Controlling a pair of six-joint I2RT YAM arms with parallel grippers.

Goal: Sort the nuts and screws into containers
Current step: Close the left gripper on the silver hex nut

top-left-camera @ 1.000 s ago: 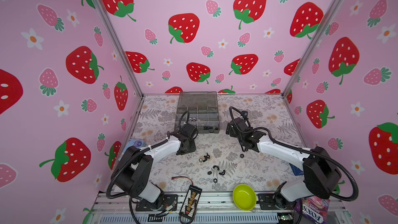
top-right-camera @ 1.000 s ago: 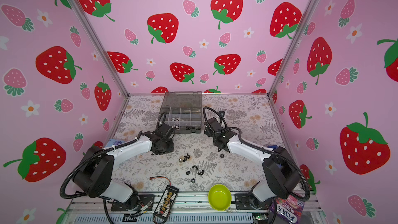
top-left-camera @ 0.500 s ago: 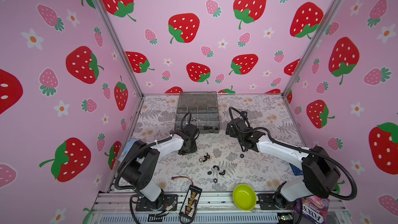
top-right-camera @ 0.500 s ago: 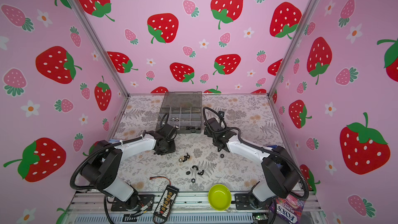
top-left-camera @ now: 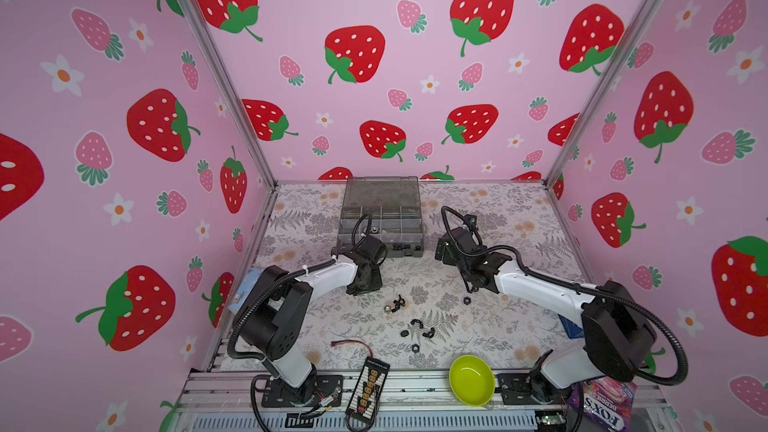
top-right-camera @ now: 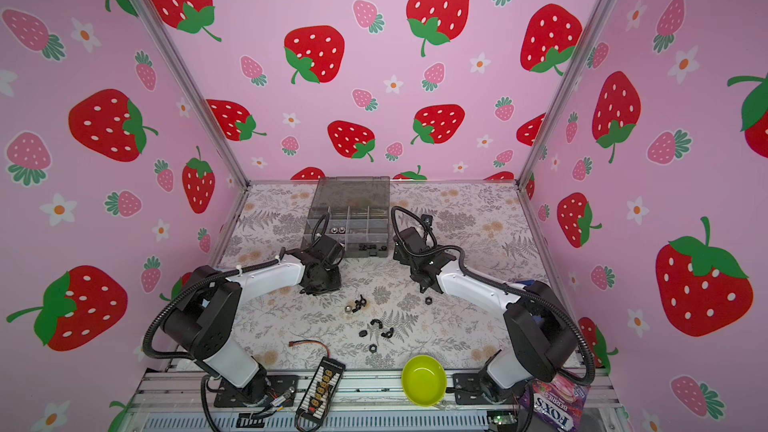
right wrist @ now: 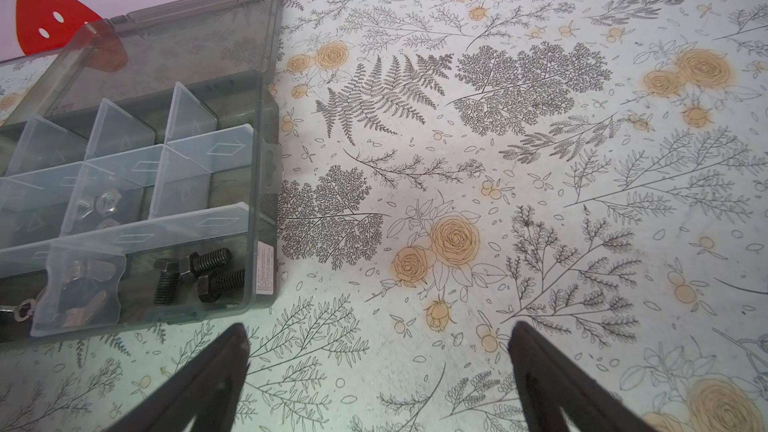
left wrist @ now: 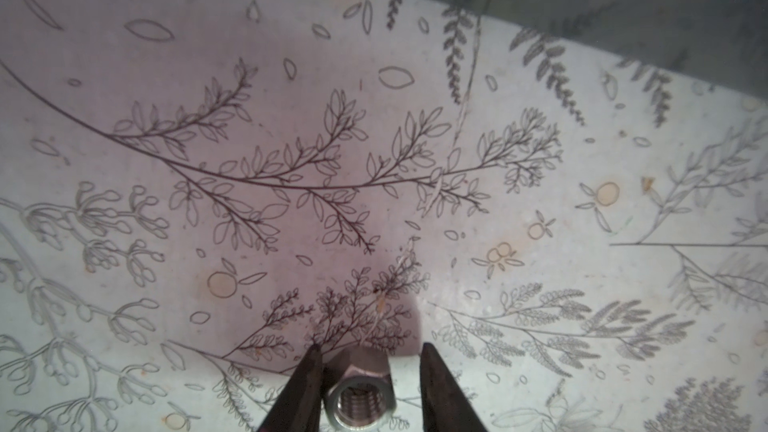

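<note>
Two low arms (top-left-camera: 328,278): left hand (left wrist: 370,351) part open around silver nut (left wrist: 359,392), right hand (right wrist: 378,326) wide.

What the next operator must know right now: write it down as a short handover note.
Left gripper: fingers part open around a silver hex nut, close to the organizer box.
Right gripper: open, empty, beside the box.
Done: black screws and silver nuts sit in separate compartments.
To do: drop the held nut in; several loose pieces lie on the table, plus one black nut by the right arm.
</note>
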